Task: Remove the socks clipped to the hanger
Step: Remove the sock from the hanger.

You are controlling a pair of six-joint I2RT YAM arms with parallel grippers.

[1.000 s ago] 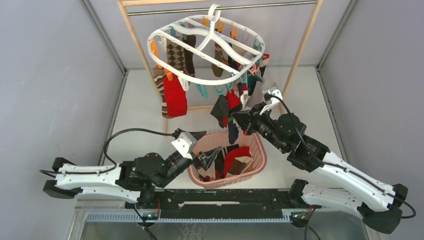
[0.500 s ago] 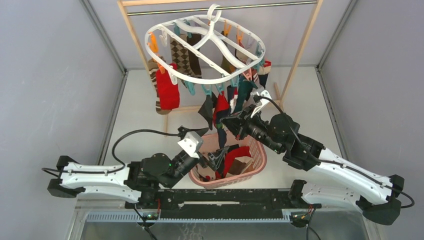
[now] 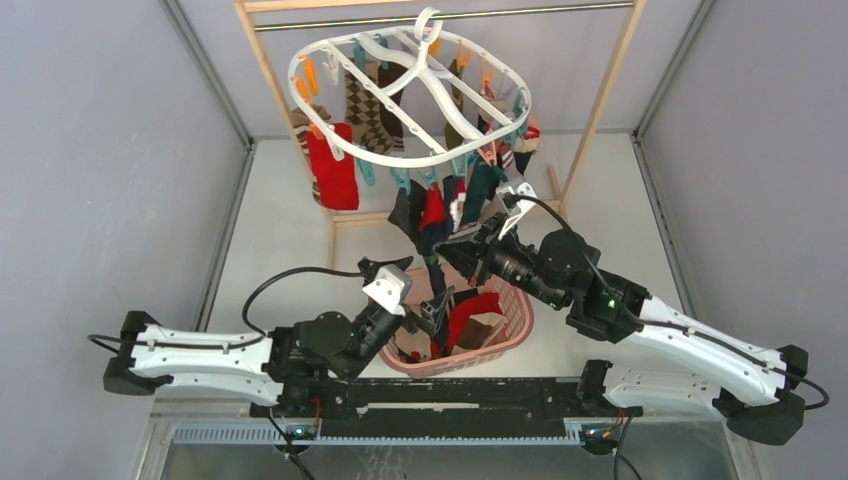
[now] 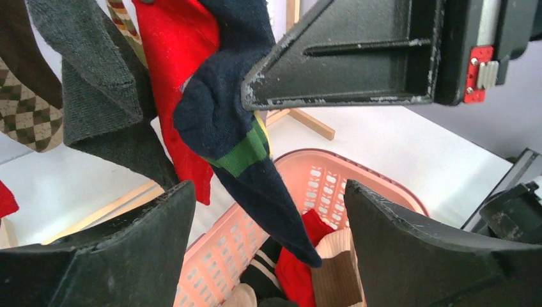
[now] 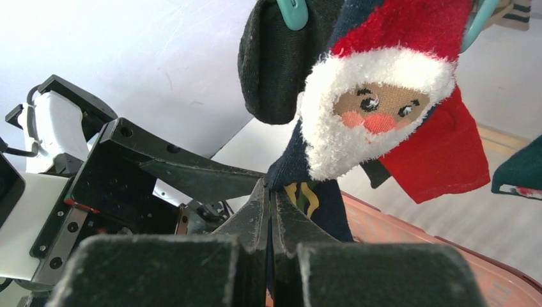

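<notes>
A white oval hanger (image 3: 412, 162) hangs by its hook from a wooden-framed rail (image 3: 600, 100) at the back of a white table (image 3: 290, 230). Socks (image 3: 365, 110) dangle from small clips all round it, among them a red sock (image 3: 335, 180) at the left and a dark cluster at the near edge. The right gripper (image 5: 270, 192) reaches up into that cluster and is closed tight on a navy sock (image 4: 224, 121) with a green stripe, pinching it partway down. The clip holding this sock cannot be seen. The navy sock is a Santa sock (image 5: 377, 121), and just beside it hangs a black sock (image 5: 275, 64), held by a teal clip (image 5: 294, 9). Below the cluster stands a pink basket (image 3: 515, 325) with several socks lying in it, red and tan-striped ones showing. The left gripper (image 3: 440, 305) sits low over the basket's near left rim, its fingers spread wide and holding nothing. The navy sock's toe hangs down between them, apart from both fingers.
</notes>
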